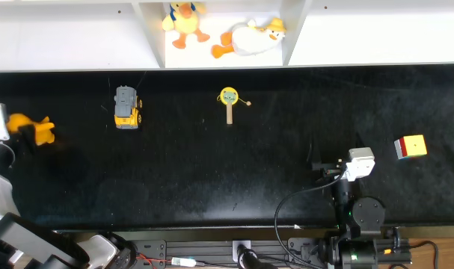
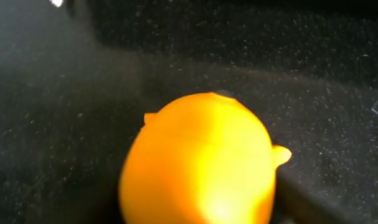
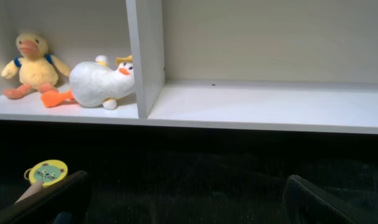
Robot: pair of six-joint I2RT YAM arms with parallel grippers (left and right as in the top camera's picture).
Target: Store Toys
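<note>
An orange toy (image 2: pixel 201 162) bulges close in front of the left wrist camera, hiding the fingers; in the top view the orange toy (image 1: pixel 31 128) sits at the far left of the black mat, right at my left gripper (image 1: pixel 10 127), which looks shut on it. My right gripper (image 3: pixel 189 211) stands open and empty high over the mat's right side, facing the white shelf (image 3: pixel 257 106). A yellow duck plush (image 1: pixel 184 21) and a white duck plush (image 1: pixel 249 37) lie in the shelf's middle compartment. A yellow toy truck (image 1: pixel 126 107), a round rattle (image 1: pixel 229 99) and a coloured cube (image 1: pixel 410 146) rest on the mat.
The white shelf (image 1: pixel 69 37) runs along the back of the table, with upright dividers either side of the middle compartment. Cables and the arm bases crowd the front edge. The right arm's wrist (image 1: pixel 359 163) stands left of the cube.
</note>
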